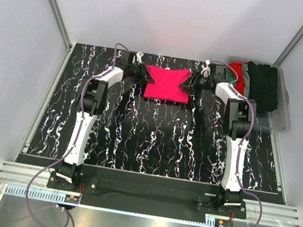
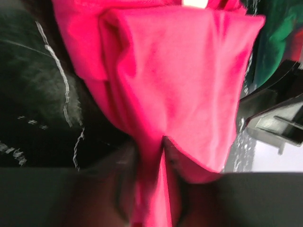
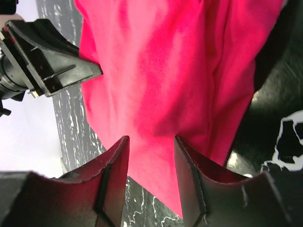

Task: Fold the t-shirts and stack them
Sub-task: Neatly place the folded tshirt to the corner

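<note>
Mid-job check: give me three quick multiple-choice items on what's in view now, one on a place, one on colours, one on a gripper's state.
1. Where on the table does the pink t-shirt lie?
A. at the near edge
B. far middle, between the left gripper and the right gripper
C. hanging off the left side

2. Which colours show in the bin in the top view?
A. red and black
B. blue and yellow
C. white only

3. How do the right gripper's jaws stand?
A. shut on nothing
B. out of every view
C. apart, straddling the shirt's edge

Answers:
1. B: the top view shows a gripper at either side of it.
2. A: red cloth and black cloth lie in the bin.
3. C: the right wrist view shows pink cloth in the gap.
</note>
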Robot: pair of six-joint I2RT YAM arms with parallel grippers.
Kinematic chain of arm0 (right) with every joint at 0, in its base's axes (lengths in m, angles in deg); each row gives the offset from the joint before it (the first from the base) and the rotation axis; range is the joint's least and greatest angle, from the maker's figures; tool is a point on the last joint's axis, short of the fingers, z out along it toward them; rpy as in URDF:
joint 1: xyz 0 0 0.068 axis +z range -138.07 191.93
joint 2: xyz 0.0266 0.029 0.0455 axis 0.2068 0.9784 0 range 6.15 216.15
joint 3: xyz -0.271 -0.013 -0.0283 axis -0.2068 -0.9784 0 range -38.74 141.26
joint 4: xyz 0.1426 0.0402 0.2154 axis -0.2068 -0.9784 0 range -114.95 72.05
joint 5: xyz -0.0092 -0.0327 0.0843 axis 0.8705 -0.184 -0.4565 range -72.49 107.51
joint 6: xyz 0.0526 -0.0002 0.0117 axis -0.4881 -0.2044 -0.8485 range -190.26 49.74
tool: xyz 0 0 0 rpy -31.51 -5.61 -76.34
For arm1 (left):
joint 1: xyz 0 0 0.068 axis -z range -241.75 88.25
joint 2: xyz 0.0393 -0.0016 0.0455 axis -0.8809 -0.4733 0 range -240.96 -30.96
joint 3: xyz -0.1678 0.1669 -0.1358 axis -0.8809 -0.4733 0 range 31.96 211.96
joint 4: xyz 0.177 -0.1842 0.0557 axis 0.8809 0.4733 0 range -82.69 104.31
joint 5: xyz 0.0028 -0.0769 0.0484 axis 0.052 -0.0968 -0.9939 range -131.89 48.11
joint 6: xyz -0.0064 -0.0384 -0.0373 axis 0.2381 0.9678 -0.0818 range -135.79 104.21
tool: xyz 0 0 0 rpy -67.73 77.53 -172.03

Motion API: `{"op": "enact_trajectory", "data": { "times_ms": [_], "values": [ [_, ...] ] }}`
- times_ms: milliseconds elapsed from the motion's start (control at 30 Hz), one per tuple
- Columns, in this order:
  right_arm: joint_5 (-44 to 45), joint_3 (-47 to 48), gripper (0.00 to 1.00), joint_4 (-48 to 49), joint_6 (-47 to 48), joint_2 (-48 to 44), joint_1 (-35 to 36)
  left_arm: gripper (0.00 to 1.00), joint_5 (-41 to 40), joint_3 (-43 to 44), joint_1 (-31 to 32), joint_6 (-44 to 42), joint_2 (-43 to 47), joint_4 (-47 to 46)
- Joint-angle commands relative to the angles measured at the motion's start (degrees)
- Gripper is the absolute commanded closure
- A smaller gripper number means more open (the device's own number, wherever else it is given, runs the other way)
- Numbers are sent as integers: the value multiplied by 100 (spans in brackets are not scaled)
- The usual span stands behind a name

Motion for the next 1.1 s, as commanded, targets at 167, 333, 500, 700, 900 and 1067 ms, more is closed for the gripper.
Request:
{"op": "enact_trajectory", "data": {
  "times_ms": [167,333,500,700,900,1067],
  "values": [
    [-179,-158,52,-17,216,-824,14,100,412,-35,86,-288,118,261],
    [-232,-431,52,-236,444,-1501,-135,100,870,-1230,-142,-1613,1242,1847],
    [-337,-800,52,-368,462,-2179,-425,100,291,-2074,-537,-3895,1921,3968],
    [-443,-1090,52,-421,445,-2452,-759,100,-1079,-2505,-845,-5384,2589,5588],
    [-460,-1047,52,-421,427,-2434,-759,100,-2310,-3610,-1425,-5869,3757,5660],
    [-443,-1037,52,-421,383,-2530,-759,100,-2944,-4781,-2249,-6186,4847,5256]
  ]
}}
